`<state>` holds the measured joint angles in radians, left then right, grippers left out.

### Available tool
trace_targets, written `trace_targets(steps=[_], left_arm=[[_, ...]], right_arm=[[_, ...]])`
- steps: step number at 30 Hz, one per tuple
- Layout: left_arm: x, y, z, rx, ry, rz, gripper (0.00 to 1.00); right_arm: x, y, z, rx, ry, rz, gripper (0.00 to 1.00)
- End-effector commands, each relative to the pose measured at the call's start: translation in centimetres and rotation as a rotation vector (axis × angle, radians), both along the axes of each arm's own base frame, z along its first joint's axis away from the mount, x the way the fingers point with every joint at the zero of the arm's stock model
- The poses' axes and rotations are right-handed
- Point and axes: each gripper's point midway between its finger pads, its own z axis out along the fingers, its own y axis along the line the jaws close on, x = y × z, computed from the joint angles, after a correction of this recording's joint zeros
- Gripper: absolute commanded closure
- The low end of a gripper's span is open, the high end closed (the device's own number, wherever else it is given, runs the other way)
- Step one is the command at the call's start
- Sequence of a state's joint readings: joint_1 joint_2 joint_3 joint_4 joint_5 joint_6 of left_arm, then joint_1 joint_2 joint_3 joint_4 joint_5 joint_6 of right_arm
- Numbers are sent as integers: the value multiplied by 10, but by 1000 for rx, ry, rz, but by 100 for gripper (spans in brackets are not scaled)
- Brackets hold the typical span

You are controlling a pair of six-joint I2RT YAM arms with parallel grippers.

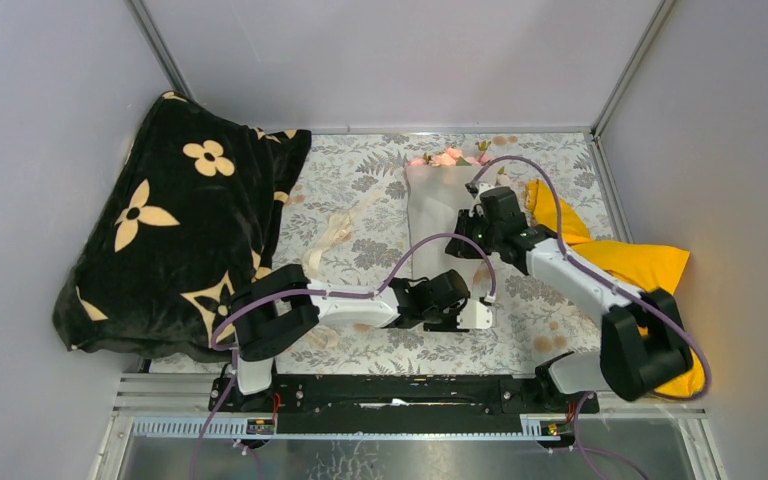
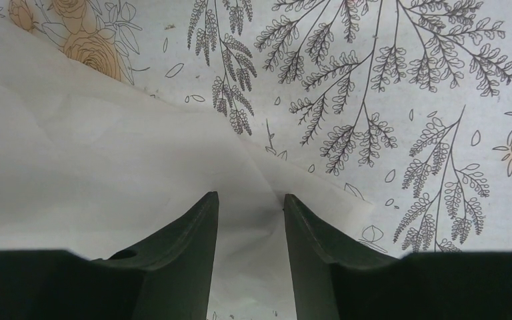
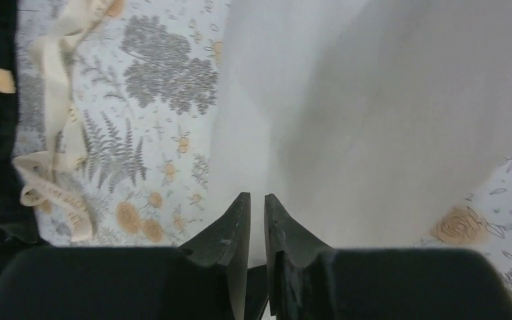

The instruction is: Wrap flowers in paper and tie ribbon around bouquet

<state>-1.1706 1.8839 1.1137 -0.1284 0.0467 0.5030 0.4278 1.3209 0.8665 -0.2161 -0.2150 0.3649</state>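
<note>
Top view only: flowers (image 1: 448, 157) – pink heads poke out at the far end of the paper (image 1: 430, 215), mid-table, stems hidden under it. The ribbon (image 1: 340, 232) lies loose left of the paper, near the blanket (image 1: 170, 230); the yellow cloth (image 1: 640, 262) is to the right.

Left wrist view: left gripper (image 2: 250, 197) is moderately wide, its tips over the paper's near corner on the tablecloth (image 2: 407, 100), with nothing clamped.

Right wrist view: right gripper (image 3: 257, 197) is narrow – a thin slit with paper showing through it. It is raised over the paper's right side; contact can't be told. The ribbon shows here too, the flowers don't.
</note>
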Motion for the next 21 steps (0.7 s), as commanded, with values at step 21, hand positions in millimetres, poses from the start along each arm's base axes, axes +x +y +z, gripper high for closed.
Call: trace_targets(steps=[21], left_arm=[[-77, 53, 99, 51, 392, -205, 58]], right_arm=[[11, -34, -110, -1, 267, -146, 100]])
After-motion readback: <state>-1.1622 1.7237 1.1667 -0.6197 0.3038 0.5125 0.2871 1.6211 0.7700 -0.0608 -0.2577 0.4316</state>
